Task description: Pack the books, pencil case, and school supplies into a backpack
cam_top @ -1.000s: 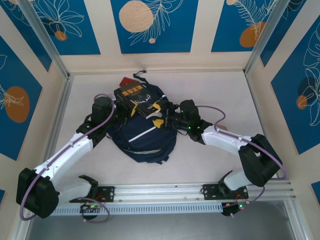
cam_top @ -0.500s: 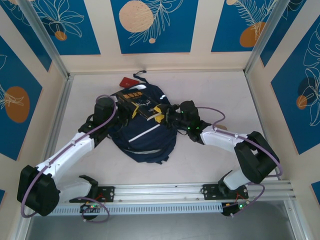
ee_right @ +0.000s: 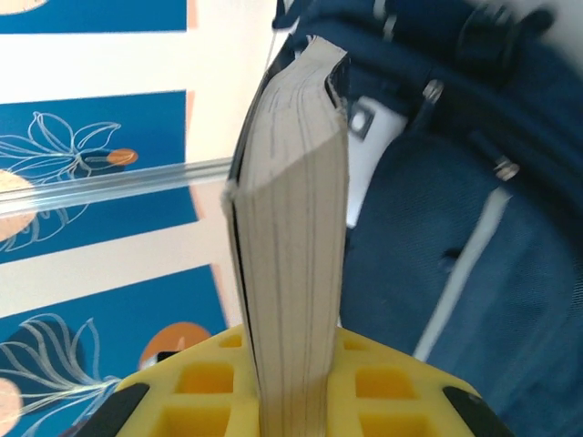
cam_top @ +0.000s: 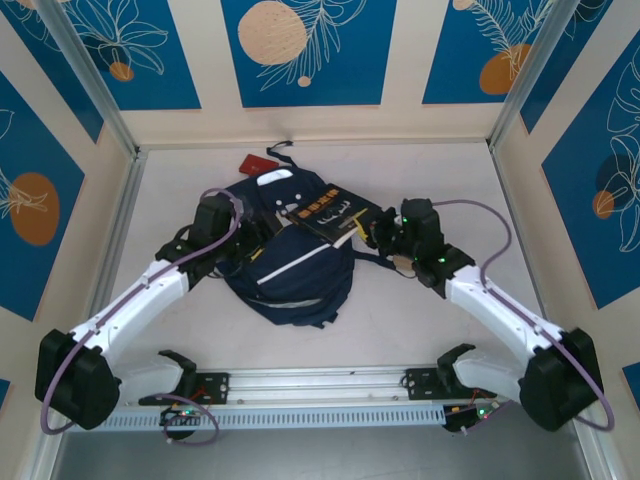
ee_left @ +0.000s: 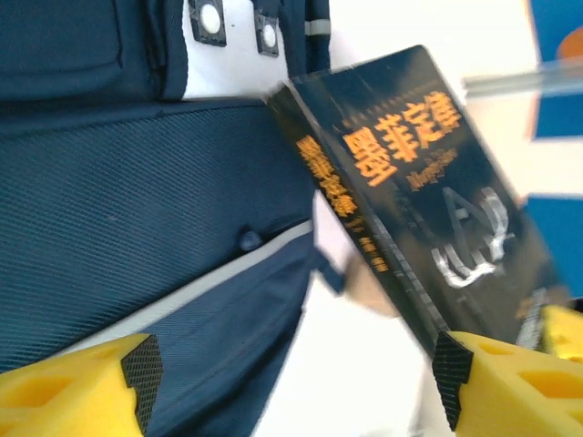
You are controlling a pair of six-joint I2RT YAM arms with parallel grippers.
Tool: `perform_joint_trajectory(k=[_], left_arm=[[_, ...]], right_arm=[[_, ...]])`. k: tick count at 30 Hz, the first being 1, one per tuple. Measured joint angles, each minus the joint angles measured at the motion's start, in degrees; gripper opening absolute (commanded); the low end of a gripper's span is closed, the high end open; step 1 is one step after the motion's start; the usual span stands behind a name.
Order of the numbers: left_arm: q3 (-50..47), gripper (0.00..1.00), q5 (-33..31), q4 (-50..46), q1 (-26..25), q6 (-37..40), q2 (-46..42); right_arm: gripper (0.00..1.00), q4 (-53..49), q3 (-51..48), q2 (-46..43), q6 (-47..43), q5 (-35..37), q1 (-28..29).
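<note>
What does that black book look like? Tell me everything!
The black book is a thick, closed paperback. Its cover has orange Chinese characters and a silvery drawing, and its pages look pale. It is tilted over the backpack, near the upper right part. The right gripper pinches one end of it.

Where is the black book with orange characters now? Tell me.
In the top view, the black book with orange characters lies over the upper right edge of the navy-blue fabric backpack, clamped in the right pincer.
</note>
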Motion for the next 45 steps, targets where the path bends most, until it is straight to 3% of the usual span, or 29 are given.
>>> perform_joint_trajectory(k=[4, 9, 17, 27, 39, 43, 45], left_arm=[[6.29, 0.81, -1.16, -8.33, -1.57, 12.24, 3.1], [13.53, 0.78, -7.28, -18.08, -8.13, 26.14, 9.14], [18.69, 0.65, -15.74, -25.16, -19.23, 37.48, 21.07], [25.73, 0.56, -21.4, -28.11, -23.39, 42.69, 33.35], [29.64, 0.58, -23.58, -30.32, -24.24, 42.73, 40.0], [30.47, 0.42, -25.77, -31.45, -24.39, 42.69, 40.98], [30.58, 0.27, -26.16, -31.56, -24.41, 42.56, 41.11]], right_arm=[[0.0, -11.26, 2.32, -6.1, -9.03, 0.63, -4.68], [0.0, -23.19, 6.6, -11.91, -17.73, 0.9, -11.5], [0.0, -35.23, 9.25, -16.61, -25.2, 0.9, -17.35], [0.0, -39.12, 9.2, -17.44, -27.12, -1.77, -19.96], [0.0, -39.12, 9.18, -17.77, -27.1, -4.46, -21.94], [0.0, -38.99, 8.7, -17.77, -27.1, -4.85, -21.94], [0.0, -39.04, 8.46, -17.77, -27.1, -5.03, -22.01]])
